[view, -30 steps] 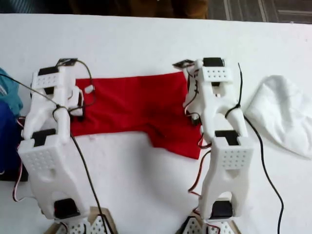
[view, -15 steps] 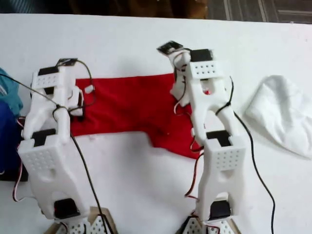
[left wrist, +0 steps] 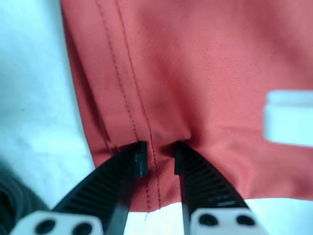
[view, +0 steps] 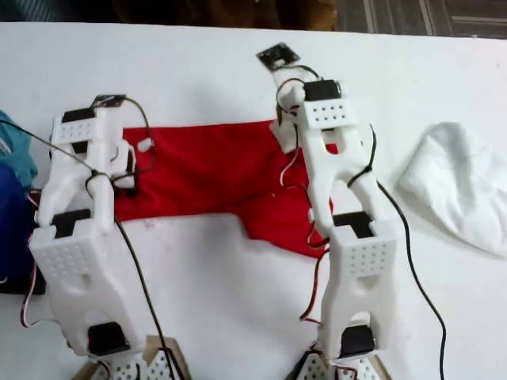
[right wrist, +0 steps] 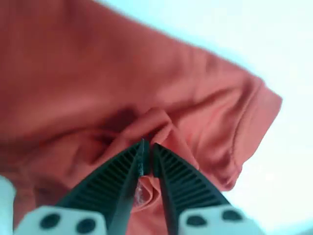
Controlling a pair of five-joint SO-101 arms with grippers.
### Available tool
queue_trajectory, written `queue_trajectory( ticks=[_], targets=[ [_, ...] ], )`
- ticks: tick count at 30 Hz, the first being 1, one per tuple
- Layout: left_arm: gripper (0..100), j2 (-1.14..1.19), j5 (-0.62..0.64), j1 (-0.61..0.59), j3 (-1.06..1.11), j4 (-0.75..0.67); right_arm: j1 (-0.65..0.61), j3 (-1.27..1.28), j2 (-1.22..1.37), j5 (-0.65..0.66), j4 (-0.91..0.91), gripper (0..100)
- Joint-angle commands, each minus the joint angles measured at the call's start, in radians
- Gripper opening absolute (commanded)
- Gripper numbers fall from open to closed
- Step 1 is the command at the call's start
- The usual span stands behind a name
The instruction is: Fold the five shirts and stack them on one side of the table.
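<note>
The red shirt (view: pixel 214 170) lies flat on the tabletop (view: pixel 198 71), its long axis running side to side between your two arms. Each arm has its own end. Your left tool (left wrist: pixel 157 159) is clamped on the stitched hem at the left end, the cloth puckering between its jaws. Your right tool (right wrist: pixel 148 154) is nipped tight on a raised ridge of cloth near the sleeve at the right end.

From above, your right arm reaches farther across the tabletop than your left. The two grips probably do not sit level along the shirt. If the next move is a fold across the short axis, carry both ends the same way together, or the cloth will skew.

The white shirt (view: pixel 463 182) lies well apart to the right, and the blue shirts (view: pixel 12 214) sit at the left edge. I can read no label or writing on the red cloth.
</note>
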Motion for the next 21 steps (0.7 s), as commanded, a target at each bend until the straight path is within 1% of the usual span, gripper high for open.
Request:
queue_trajectory(
  ticks=[1, 5, 7, 11, 13, 16, 19, 21],
  targets=[
    [12, 0.003, 0.0, -0.003, 0.004, -0.012, -0.004, -0.034, 0.002, -0.035, -0.048, 1.9],
    [12, 0.003, 0.0, -0.003, 0.005, -0.012, -0.01, -0.035, 0.076, -0.032, -0.033, 3.8],
    [12, 0.003, 0.0, -0.003, 0.005, -0.012, -0.01, -0.035, 0.085, -0.032, -0.03, 10.8],
    [12, 0.003, 0.0, -0.003, 0.004, -0.012, 0.013, -0.048, 0.081, -0.017, -0.024, 28.5],
    [12, 0.003, 0.0, -0.003, 0.004, -0.011, 0.036, -0.104, 0.081, 0.005, 0.012, 32.7],
    [12, 0.003, 0.0, -0.003, 0.004, -0.011, 0.074, -0.226, 0.081, 0.044, 0.104, 33.0],
    [12, 0.003, 0.0, -0.003, 0.004, -0.011, 0.105, -0.333, 0.088, 0.091, 0.234, 32.9],
    [12, 0.003, 0.0, -0.003, 0.004, -0.011, 0.127, -0.364, 0.091, 0.12, 0.306, 29.3]
  ],
)
